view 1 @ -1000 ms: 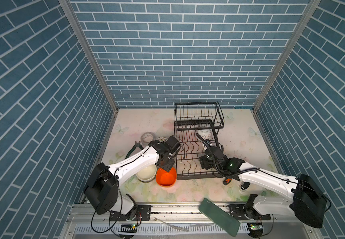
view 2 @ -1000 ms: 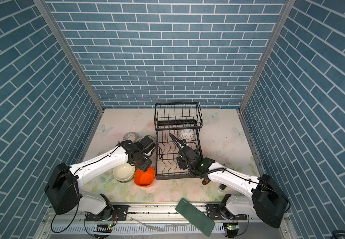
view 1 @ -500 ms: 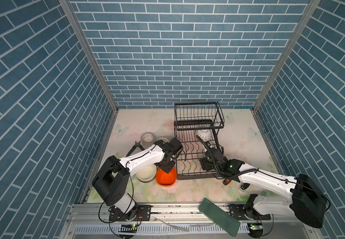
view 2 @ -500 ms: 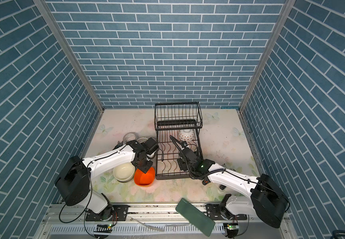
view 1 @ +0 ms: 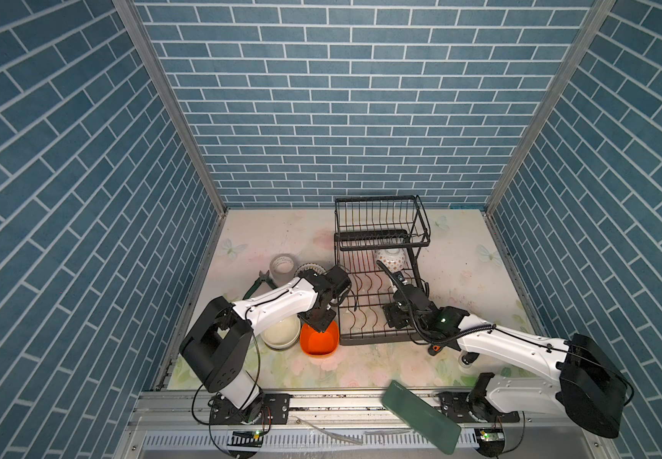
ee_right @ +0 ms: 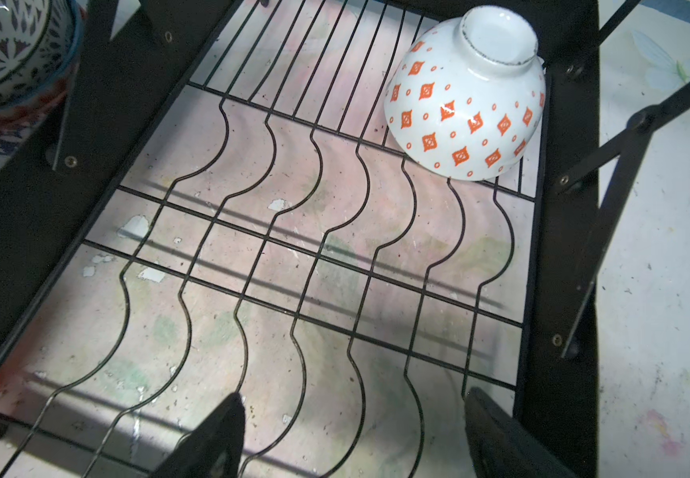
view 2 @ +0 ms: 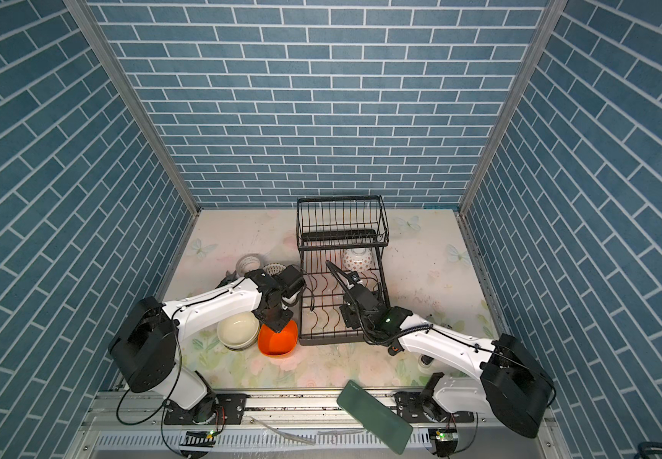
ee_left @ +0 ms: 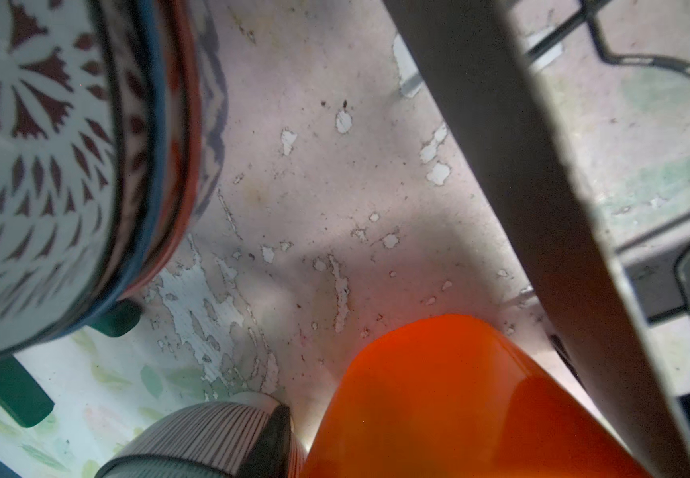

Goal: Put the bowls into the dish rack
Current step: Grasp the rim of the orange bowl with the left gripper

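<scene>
Grasping step: left gripper (view 1: 318, 324) at the orange rounded-square plastic bowl (view 1: 323, 345) beside the black wire dish rack (view 1: 373, 340); its fingers are partly open; I cannot tell whether they are moving. Right gripper (ee_right: 353, 414) has fingers apart. Next needs a firm rim pinch.

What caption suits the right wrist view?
White orange-patterned ceramic bowl upside down in black wire dish rack; right gripper open.

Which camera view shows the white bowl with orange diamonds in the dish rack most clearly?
The right wrist view: the white bowl lies upside down on the lower wires of the dish rack, close, with pattern and foot ring sharp. Both top views show it only small. The left wrist view does not show it.
</scene>
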Available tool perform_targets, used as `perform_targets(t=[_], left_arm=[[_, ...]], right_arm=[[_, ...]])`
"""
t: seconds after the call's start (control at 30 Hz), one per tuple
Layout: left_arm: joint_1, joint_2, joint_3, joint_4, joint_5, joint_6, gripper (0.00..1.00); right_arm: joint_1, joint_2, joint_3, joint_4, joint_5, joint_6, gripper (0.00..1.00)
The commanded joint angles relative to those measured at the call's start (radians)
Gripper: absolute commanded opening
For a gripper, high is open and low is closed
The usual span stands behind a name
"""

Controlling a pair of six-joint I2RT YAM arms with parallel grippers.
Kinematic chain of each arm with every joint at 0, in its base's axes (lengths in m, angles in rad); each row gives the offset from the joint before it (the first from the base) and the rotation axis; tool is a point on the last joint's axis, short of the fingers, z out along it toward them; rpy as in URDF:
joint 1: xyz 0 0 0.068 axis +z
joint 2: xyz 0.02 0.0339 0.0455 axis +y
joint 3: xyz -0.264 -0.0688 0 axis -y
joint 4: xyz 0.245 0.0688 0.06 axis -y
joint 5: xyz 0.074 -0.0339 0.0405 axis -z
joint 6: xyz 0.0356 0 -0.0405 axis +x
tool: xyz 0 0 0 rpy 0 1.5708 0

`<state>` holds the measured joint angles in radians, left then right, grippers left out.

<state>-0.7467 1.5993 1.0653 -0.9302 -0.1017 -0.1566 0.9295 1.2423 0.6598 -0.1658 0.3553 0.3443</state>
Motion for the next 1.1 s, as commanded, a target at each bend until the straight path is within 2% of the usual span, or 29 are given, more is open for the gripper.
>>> perform_targets(t=[0.0,0.3,0.5,1.07], left_arm=[[-0.004,0.009,-0.006,-0.003,0.002,-0.001,0.36],[-0.003,0.005,-0.004,-0.007,0.006,0.005,0.34],[-0.005,-0.005,-0.003,-0.010,0.009,0.012,0.27],[-0.005,-0.023,0.001,-0.018,0.005,0.020,0.18]], right_arm=[[0.006,-0.018,-0.020,0.007,0.023,0.039,0.83],[0.008,-0.001,-0.009,0.004,0.022,0.033,0.83],[0.009,-0.001,-0.009,0.008,0.023,0.035,0.83],[0.017,0.000,-0.020,0.016,0.031,0.036,0.83]])
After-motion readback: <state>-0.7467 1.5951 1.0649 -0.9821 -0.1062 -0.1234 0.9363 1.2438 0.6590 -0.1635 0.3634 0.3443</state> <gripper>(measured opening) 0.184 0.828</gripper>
